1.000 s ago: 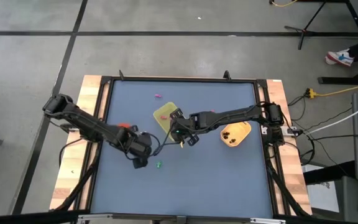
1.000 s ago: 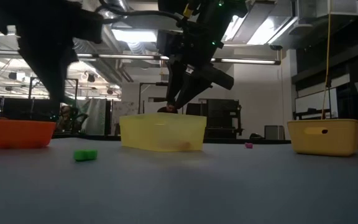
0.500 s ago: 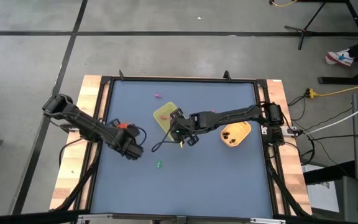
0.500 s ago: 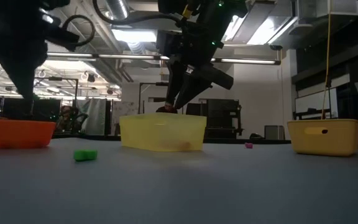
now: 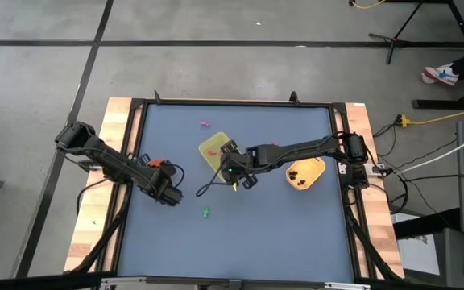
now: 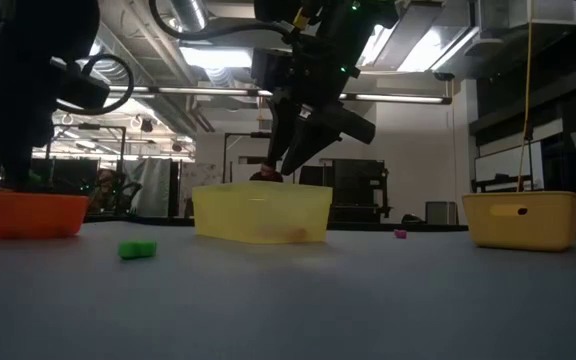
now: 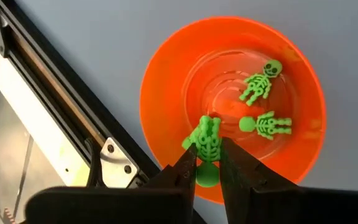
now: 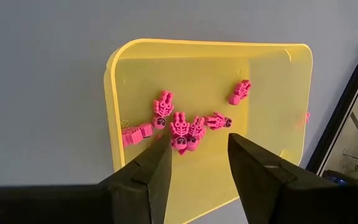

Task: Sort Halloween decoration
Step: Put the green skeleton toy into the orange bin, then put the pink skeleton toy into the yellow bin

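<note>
Left hand [image 7: 207,163] clamped on tiny green plastic skeleton [image 7: 206,142] over round orange bowl [image 7: 166,93]; looks light, rigid, slippery, so pinch the torso; right hand [image 8: 197,163] apart over yellow tray [image 8: 120,62].

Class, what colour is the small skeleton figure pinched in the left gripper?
Green; clearest in the left wrist view.
</note>
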